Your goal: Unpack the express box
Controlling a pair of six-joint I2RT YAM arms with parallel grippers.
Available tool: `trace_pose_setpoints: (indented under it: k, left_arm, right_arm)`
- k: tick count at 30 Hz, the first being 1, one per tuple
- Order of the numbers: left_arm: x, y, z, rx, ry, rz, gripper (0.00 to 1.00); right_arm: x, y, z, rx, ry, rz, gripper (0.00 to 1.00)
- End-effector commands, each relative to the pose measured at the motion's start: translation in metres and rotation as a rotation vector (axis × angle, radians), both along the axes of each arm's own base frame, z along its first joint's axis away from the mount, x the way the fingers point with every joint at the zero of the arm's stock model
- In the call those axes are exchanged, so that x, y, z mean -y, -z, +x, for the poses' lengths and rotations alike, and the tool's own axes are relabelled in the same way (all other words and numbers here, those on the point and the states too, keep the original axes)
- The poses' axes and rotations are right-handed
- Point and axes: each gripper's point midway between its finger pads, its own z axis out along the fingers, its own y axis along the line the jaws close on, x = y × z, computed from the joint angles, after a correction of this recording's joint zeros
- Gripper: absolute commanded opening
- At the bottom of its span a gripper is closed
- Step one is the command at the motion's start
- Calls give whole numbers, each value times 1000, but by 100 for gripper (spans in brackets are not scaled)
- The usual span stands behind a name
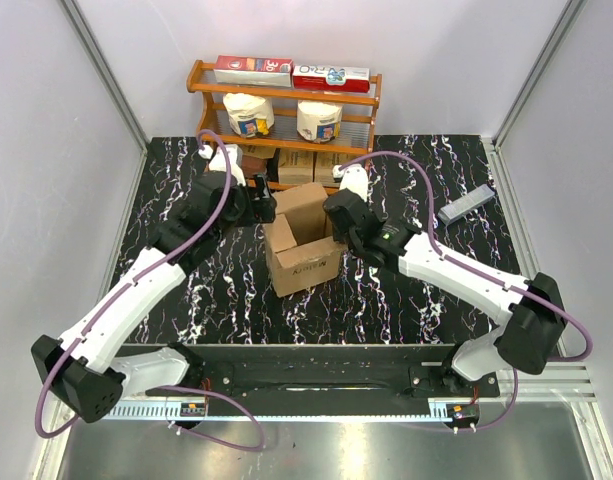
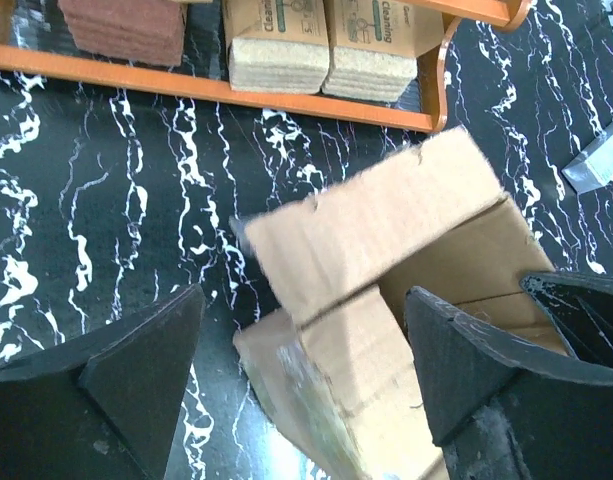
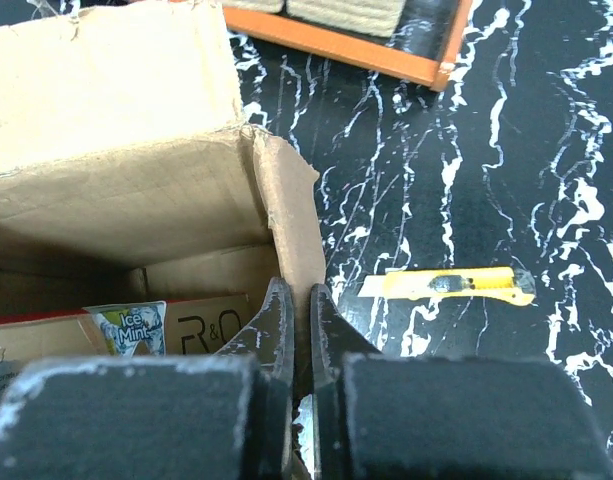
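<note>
Pinching one flap (image 3: 286, 215) of the open express box (image 1: 304, 262) on the bench (image 1: 236, 300), the right pincer (image 3: 298, 330) is tight and the left pincer (image 2: 301, 300) is spread wide.

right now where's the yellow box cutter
In the right wrist view the yellow box cutter lies flat on the table, just right of the express box, near a corner of the orange shelf.

express box (image 1: 304, 264) — brown | table (image 1: 236, 292) — black, white veins | shelf (image 1: 286, 93) orange | knife (image 3: 451, 285) yellow
</note>
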Motion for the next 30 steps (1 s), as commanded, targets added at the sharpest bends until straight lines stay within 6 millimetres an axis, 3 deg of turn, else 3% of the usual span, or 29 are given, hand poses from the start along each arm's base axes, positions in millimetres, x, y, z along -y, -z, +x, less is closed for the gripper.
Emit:
trace_pose_setpoints:
  k: [1, 3, 10, 15, 24, 30]
  left_arm:
    - [3, -1, -3, -61, -60, -41, 86]
    - [9, 0, -7, -87, -55, -56, 87]
    - [19, 30, -21, -219, -49, -44, 89]
    - [37, 27, -16, -227, -15, -58, 90]
    - [61, 49, -9, -282, 19, -10, 91]
    - [53, 62, -4, -302, -35, 74, 91]
  right_arm:
    - [11, -32, 14, 138, 164, 76, 0]
    - [10, -32, 17, 145, 183, 75, 0]
    - [2, -23, 20, 136, 198, 70, 0]
    - [-1, -12, 19, 114, 185, 57, 0]
    - [-5, 5, 18, 80, 175, 48, 0]
    - [-5, 11, 15, 66, 173, 51, 0]
